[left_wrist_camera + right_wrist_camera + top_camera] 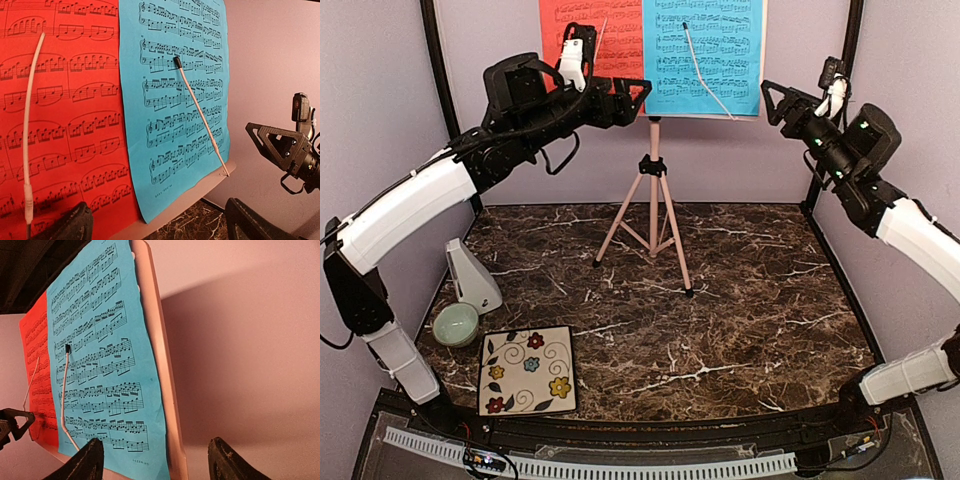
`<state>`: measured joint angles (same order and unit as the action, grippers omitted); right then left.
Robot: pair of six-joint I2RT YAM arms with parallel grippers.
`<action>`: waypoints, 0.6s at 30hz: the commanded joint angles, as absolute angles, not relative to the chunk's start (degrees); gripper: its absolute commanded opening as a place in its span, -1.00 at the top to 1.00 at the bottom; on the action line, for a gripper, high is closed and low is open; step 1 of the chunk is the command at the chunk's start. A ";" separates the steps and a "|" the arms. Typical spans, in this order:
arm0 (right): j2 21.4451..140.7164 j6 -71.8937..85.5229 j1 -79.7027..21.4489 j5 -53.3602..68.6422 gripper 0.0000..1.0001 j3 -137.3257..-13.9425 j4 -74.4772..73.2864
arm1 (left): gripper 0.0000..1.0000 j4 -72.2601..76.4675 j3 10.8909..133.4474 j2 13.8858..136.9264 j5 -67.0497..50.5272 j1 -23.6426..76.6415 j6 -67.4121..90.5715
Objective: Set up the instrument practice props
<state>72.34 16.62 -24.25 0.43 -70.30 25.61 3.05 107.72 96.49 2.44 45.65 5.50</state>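
Stand work looks close to finished. The pale pink music stand (653, 180) is upright on its tripod near the back of the dark marbled table (750, 310), and both pages sit side by side on its desk, the red sheet (620, 35) on the left and the blue sheet (705, 55) on the right. A thin white retainer arm lies across each one: the red's arm (30, 130) and the blue's arm (200, 117).

Your left gripper (160, 225) hangs just in front of the lower edge of the pages, fingers spread wide with nothing between them. Your right gripper (155, 460) sits off the stand's right edge — also spread and empty.

The white metronome (472, 275) stands upright at the table's left edge, well apart from the stand. It is just behind the pale green bowl (455, 325) and the floral tile (528, 370). I'd judge it the one prop you may have left to place — if it belongs by the stand.
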 commanded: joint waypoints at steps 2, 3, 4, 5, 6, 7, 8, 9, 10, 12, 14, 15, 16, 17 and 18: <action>67.63 14.05 -24.01 3.70 -0.62 -68.33 22.98 | -0.97 2.57 98.16 88.76 0.07 45.99 4.45; 66.63 13.98 -24.04 4.35 -0.65 -67.38 22.30 | -0.98 1.56 96.35 87.96 -0.10 45.90 4.60; 65.85 13.88 -24.04 5.29 -0.69 -66.55 21.66 | -0.98 0.25 94.79 87.14 -0.19 45.89 4.77; 65.06 13.64 -24.00 6.17 -0.75 -64.51 21.19 | -0.98 -1.32 93.73 86.53 -0.10 45.88 4.82; 64.27 13.62 -23.99 6.79 -0.81 -62.78 20.60 | -0.98 -3.13 92.65 86.02 0.14 45.81 4.98; 63.70 13.62 -24.02 7.08 -0.84 -61.72 19.66 | -0.98 -4.79 91.58 85.40 0.51 45.66 5.34; 62.93 13.58 -24.00 7.47 -0.88 -60.77 18.71 | -0.97 -5.95 90.06 84.73 0.43 45.39 5.80; 62.28 13.38 -23.99 7.91 -0.91 -59.72 17.96 | -0.98 -6.75 88.39 83.96 0.11 44.79 6.53; 61.63 13.17 -23.99 8.41 -0.93 -58.55 17.42 | -0.98 -7.06 86.17 82.64 -1.07 43.72 7.90; 60.87 12.90 -23.99 9.14 -0.95 -56.52 16.37 | -0.98 -6.34 81.17 80.08 -5.21 40.28 12.22; 60.61 12.84 -23.99 9.84 -0.97 -54.83 14.89 | -0.98 -5.32 76.06 77.18 -7.17 36.88 16.16; 60.44 12.94 -23.99 10.05 -0.97 -53.86 14.54 | -0.98 -5.25 74.07 75.69 -6.08 35.85 17.21; 60.19 13.26 -23.99 10.17 -0.98 -52.59 14.52 | -0.98 -5.68 72.51 74.42 -4.91 34.75 17.61; 59.95 13.55 -23.97 10.26 -0.99 -51.28 14.69 | -0.98 -6.39 71.33 73.16 -3.91 33.33 17.67; 59.84 13.80 -23.99 10.39 -0.99 -50.11 14.83 | -0.98 -7.39 70.45 71.95 -3.28 32.44 17.71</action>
<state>61.32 13.56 -24.21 8.69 -53.71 15.35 -5.80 74.08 78.74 -3.90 36.25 13.26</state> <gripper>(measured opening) 0.992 0.988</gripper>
